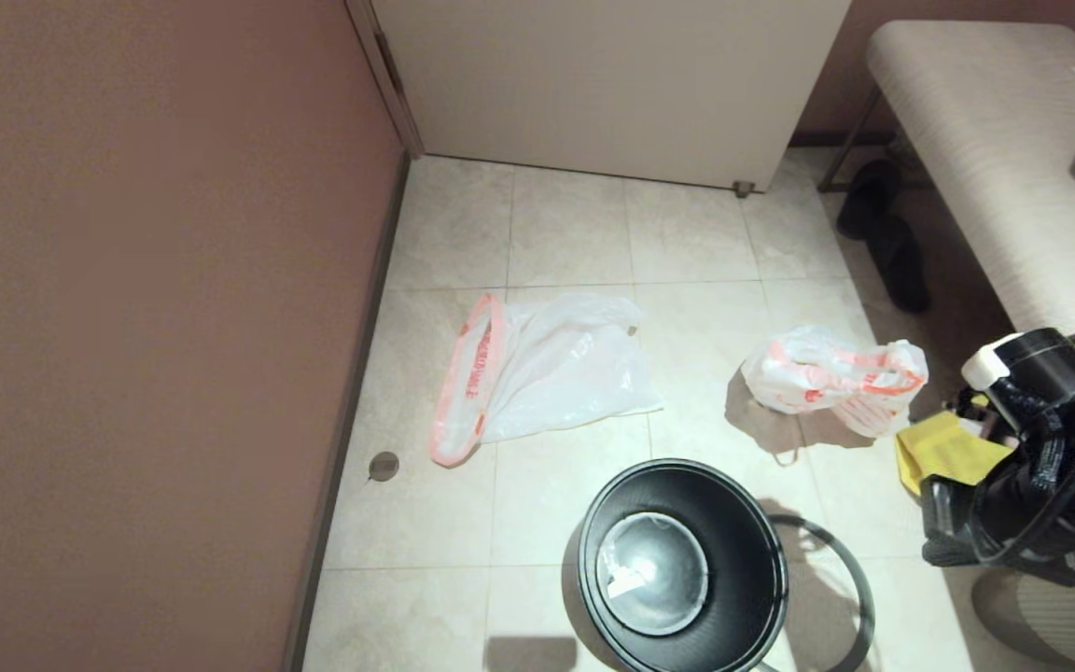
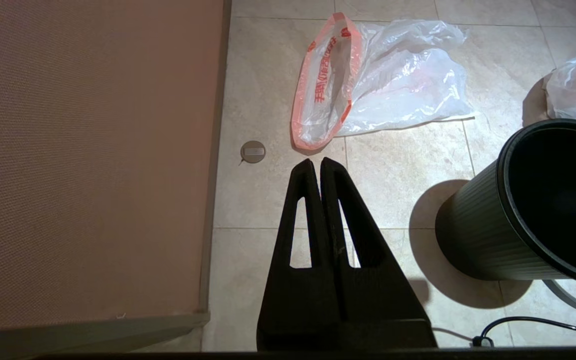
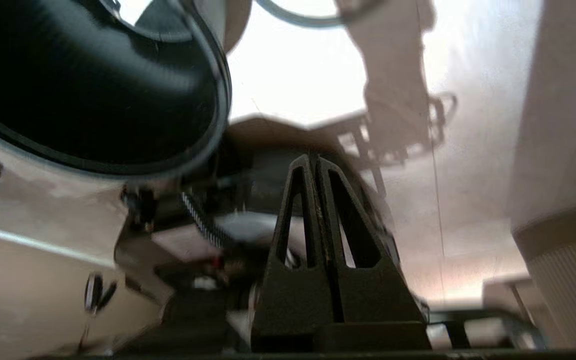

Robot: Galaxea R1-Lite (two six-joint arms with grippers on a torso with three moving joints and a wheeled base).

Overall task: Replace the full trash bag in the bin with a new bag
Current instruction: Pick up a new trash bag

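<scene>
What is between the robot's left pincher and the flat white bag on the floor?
Nothing visible. The left gripper, shut, hangs just short of the new bag, with only bare floor tile between them. The bin stands off to one side.

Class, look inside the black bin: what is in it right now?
The bin holds no bag; its shiny round bottom shows, with a small pale scrap on it. The full trash bag and the new bag both lie outside on the floor. Nothing covers the inside.
</scene>
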